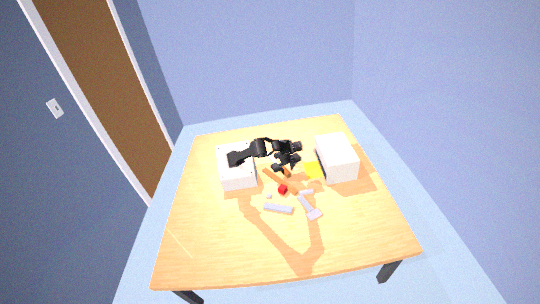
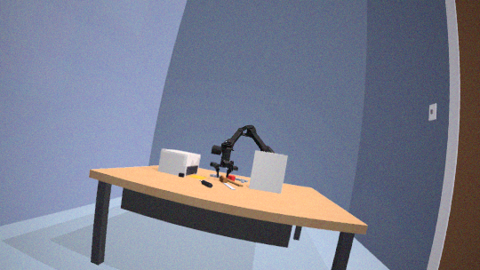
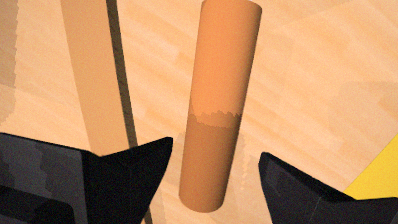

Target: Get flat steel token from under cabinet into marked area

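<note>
The steel token is not visible in any view. The white cabinet (image 1: 337,156) (image 2: 172,162) stands with its dark vent side facing the yellow marked area (image 1: 313,170) (image 2: 198,177) (image 3: 382,175). A tool with an orange round handle (image 1: 287,172) (image 3: 220,75) and a flat pale blade (image 2: 229,186) lies on the table. My gripper (image 1: 288,168) (image 2: 223,176) (image 3: 216,151) is open and points down over the handle. In the wrist view the handle lies between the two fingertips, with a gap on each side.
A long wooden stick (image 1: 273,177) (image 3: 90,75) lies close beside the handle. A red cube (image 1: 282,189) (image 2: 231,178), a grey bar (image 1: 278,207) and a grey T-shaped piece (image 1: 314,214) lie nearby. A black-handled tool (image 2: 206,183) lies near the yellow area. A white box (image 1: 239,175) stands at the arm's base.
</note>
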### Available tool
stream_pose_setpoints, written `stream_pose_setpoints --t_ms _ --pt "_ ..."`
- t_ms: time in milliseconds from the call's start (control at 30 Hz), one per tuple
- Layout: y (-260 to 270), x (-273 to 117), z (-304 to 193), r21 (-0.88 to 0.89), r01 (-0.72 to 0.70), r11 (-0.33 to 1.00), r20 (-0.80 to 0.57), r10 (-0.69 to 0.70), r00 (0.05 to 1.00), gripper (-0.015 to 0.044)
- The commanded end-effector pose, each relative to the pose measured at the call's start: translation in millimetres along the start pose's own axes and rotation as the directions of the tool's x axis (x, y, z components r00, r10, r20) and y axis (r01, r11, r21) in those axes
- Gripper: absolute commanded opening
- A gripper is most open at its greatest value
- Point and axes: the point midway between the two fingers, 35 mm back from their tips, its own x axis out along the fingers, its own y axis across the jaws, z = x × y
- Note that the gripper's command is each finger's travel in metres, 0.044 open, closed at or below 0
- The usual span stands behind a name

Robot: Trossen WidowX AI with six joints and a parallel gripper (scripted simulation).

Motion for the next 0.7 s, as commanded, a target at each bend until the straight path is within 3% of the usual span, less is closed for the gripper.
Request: stream_pose_setpoints --t_ms 0,300,433,667 --pt "4.0 8.8 1.2 -0.009 -0.011 1.0 -0.002 0.011 1.0 0.027" --pt "4.9 15.9 1.2 -0.009 -0.011 1.0 -0.003 0.011 1.0 0.027" --pt "2.3 13.2 0.4 -0.002 -0.005 1.0 -0.001 0.005 1.0 0.0165" --pt "2.3 13.2 0.4 -0.002 -0.005 1.0 -0.001 0.005 1.0 0.0118"
